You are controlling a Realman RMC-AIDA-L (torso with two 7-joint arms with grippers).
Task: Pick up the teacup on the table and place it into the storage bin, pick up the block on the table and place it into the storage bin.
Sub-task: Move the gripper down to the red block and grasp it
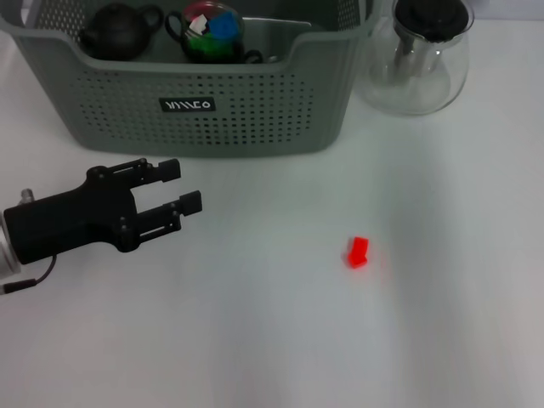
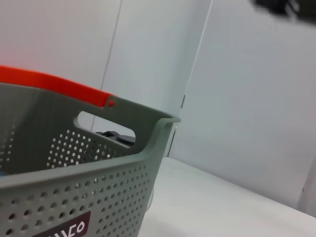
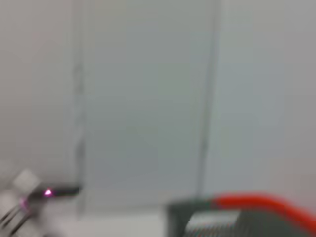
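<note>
The small red block (image 1: 357, 252) lies alone on the white desk (image 1: 255, 340), at about 4 o'clock from the black left gripper (image 1: 185, 187), which hovers empty with its fingers spread. The grey-green perforated storage bin (image 1: 204, 110) stands at 12 o'clock and already holds a dark teacup (image 1: 208, 34). The gripper should come down directly over the block and close squarely. The right gripper is not visible.

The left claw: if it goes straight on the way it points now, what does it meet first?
Probably the storage bin. The left claw, open, points right and slightly toward the bin's front wall. Depth is unclear, so it might pass just before it over bare table.
</note>
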